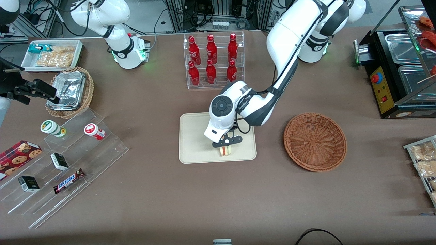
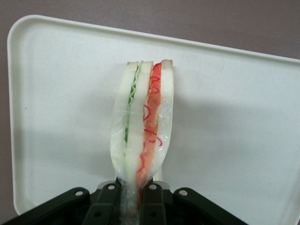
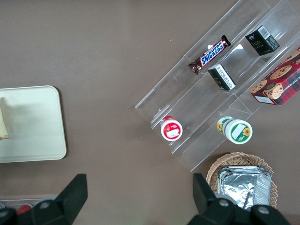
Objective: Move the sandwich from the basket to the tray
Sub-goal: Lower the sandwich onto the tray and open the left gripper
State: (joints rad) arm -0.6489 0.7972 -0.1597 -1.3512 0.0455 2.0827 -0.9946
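Observation:
My left gripper (image 1: 226, 144) hangs over the cream tray (image 1: 194, 136), near the tray's middle. It is shut on the sandwich (image 1: 224, 150), a wedge of white bread in clear wrap with green and red filling. The wrist view shows the sandwich (image 2: 143, 122) standing on edge, pinched at its narrow end in the gripper (image 2: 132, 191) over the tray (image 2: 234, 117); I cannot tell whether it touches the tray. The reddish-brown basket (image 1: 315, 141) sits empty beside the tray, toward the working arm's end. The right wrist view catches the tray (image 3: 33, 126) and a sliver of the sandwich (image 3: 3, 124).
A clear rack of red bottles (image 1: 213, 61) stands farther from the front camera than the tray. A stepped acrylic stand with snacks (image 1: 64, 160) and a tan wicker basket with foil (image 1: 69, 92) lie toward the parked arm's end. A black food warmer (image 1: 398, 75) sits at the working arm's end.

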